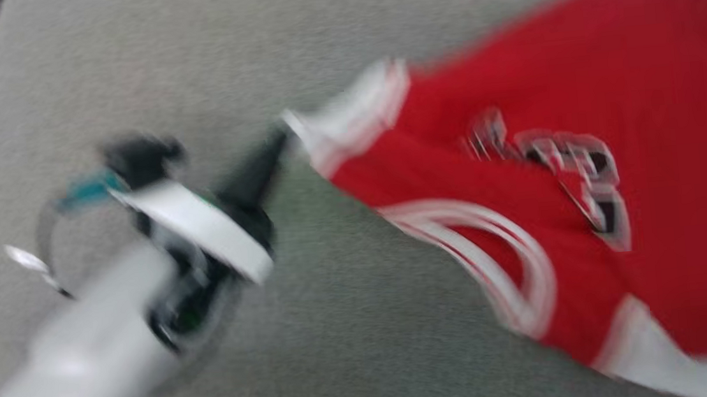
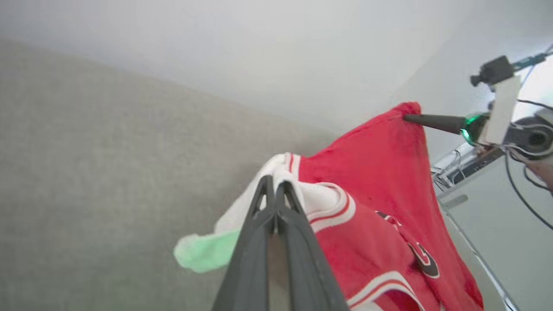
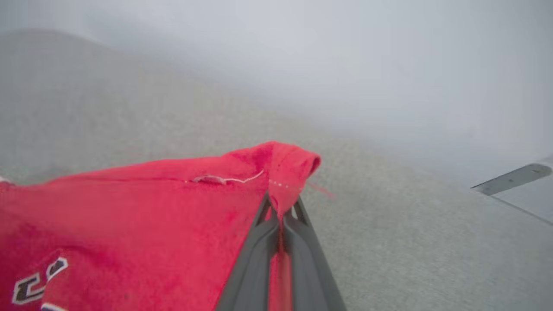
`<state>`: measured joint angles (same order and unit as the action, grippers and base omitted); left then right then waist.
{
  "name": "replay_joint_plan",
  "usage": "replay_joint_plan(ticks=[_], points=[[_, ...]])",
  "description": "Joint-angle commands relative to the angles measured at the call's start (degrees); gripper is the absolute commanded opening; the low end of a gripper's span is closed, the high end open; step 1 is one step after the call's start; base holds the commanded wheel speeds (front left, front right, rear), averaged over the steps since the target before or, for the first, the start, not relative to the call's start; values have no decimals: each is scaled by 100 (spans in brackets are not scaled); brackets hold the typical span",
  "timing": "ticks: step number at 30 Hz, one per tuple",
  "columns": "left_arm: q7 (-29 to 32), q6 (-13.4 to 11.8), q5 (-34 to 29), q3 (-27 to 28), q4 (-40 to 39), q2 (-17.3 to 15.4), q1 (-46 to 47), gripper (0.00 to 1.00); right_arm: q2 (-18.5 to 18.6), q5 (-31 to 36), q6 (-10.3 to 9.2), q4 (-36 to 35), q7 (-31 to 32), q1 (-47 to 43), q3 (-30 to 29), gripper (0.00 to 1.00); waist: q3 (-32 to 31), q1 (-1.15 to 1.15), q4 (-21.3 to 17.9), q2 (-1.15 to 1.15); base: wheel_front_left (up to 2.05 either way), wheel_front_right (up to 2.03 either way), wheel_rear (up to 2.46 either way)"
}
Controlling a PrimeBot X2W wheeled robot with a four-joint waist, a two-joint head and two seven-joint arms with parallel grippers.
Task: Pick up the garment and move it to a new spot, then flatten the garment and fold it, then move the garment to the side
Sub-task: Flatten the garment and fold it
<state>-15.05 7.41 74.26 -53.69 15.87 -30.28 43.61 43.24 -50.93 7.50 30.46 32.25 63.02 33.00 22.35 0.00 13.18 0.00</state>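
On the left, our left gripper (image 2: 275, 181) has its two fingers pressed together on the white sleeve (image 2: 322, 196) of the shirt (image 1: 635, 58). We think we pinch there because the sleeve is an outer edge, so a pull on it opens the shirt out. The red shirt runs from that sleeve off to the right, over the gray surface (image 1: 341, 353), with its black number (image 1: 575, 166) showing in the middle. The head view is blurry, so we cannot tell how much of the shirt touches the surface. On the right, our right gripper (image 3: 281, 201) is pressed shut on a red corner (image 3: 293, 162). Two holds, well apart, look meant to keep the cloth spread, not bunched, for moving it.
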Motion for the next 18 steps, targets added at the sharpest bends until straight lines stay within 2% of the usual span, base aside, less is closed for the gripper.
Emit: replay_joint_plan(ticks=[1,5,7,13,18], points=[[0,10,2,73,43,-28,146,0,-62,11,-2,40,-78,65,-25,0,-63,0,-183,0,0,0,0],[19,10,387,499,484,0,944,0,-307,103,-3,495,-655,551,-397,0,1,0,-487,0,0,0,0],[111,10,811,800,678,141,1379,0,-385,163,-2,707,-921,817,-561,0,66,0,-565,0,0,0,0],[120,2,1308,1632,1704,305,3027,0,-607,494,-8,1252,-1577,1814,-858,0,398,0,-864,0,0,0,0],[23,-2,1082,2001,2370,329,4238,0,-953,842,-15,1767,-2281,2538,-1010,0,558,0,-1070,0,0,0,0]])
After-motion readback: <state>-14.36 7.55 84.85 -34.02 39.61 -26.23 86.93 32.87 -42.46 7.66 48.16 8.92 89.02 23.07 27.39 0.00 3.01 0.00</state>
